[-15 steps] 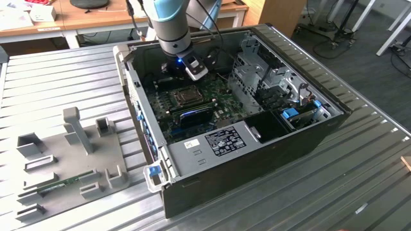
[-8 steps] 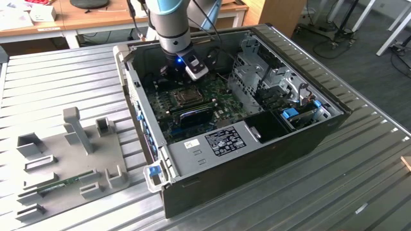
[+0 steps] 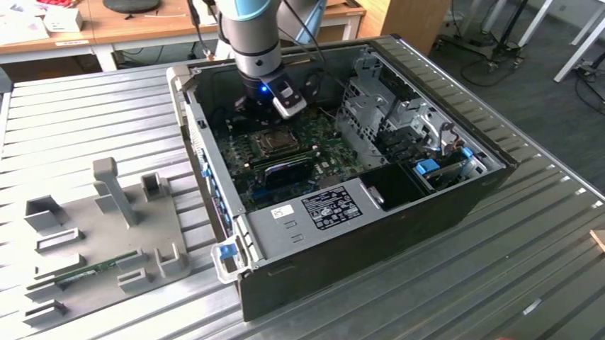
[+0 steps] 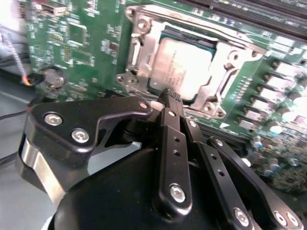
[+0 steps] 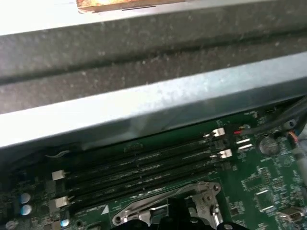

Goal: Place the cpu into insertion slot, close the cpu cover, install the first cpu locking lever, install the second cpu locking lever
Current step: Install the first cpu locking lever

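The cpu (image 4: 180,67), a grey square chip, lies in the insertion slot (image 3: 274,144) on the green motherboard (image 4: 86,43). The cpu cover (image 4: 140,53), a silvery frame, lies flat over the chip's edges; it also shows in the first wrist view (image 5: 144,208). My gripper (image 4: 168,96) is shut with nothing between its fingers. Its tip hovers at the socket's edge, and I cannot tell whether it touches. In the exterior view the gripper (image 3: 253,112) hangs inside the open computer case, just behind the socket. I cannot tell the locking levers apart from the socket's metal rim.
Long black memory slots (image 5: 139,167) run beside the socket, close to the grey case wall (image 5: 144,105). A coin battery (image 4: 53,76) sits on the board. A metal drive cage (image 3: 378,106) stands at the exterior view's right, a grey fixture plate (image 3: 95,234) at its left.
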You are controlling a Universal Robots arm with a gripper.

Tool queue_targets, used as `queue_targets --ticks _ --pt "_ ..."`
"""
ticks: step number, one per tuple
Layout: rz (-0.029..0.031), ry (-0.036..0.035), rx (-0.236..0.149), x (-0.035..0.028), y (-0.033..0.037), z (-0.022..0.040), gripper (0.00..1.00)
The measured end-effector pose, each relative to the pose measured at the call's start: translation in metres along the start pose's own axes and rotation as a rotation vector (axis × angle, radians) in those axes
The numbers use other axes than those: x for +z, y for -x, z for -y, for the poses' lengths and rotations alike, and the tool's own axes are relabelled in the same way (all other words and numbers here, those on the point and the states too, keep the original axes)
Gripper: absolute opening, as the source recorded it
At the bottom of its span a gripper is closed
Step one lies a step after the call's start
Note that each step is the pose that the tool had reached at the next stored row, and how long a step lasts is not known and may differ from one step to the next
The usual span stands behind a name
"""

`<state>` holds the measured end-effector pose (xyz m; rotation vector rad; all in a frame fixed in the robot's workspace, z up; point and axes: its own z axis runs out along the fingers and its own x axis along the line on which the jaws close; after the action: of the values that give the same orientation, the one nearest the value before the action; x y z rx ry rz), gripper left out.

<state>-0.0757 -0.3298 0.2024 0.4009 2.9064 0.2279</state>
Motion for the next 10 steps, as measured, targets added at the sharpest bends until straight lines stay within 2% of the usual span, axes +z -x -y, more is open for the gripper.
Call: queue_targets --ticks 1,4,6,8,9,10 --pt "-0.0128 -0.0037 0.002 0.0001 0.0003 0.0000 0.11" --pt "-0.0204 -0.0060 0.003 0.0001 0.0003 0.0000 0.11" --pt "-0.0233 -0.0069 0.003 0.0001 0.0006 -0.0001 0.11" --pt "-0.0303 -0.0089 0.004 0.0004 0.0016 -0.0004 0.11" --pt "-0.0381 -0.0117 0.005 0.0005 0.0022 -0.0005 0.11" --pt "-0.0488 -0.0157 0.006 0.0007 0.0029 -0.0007 0.11"
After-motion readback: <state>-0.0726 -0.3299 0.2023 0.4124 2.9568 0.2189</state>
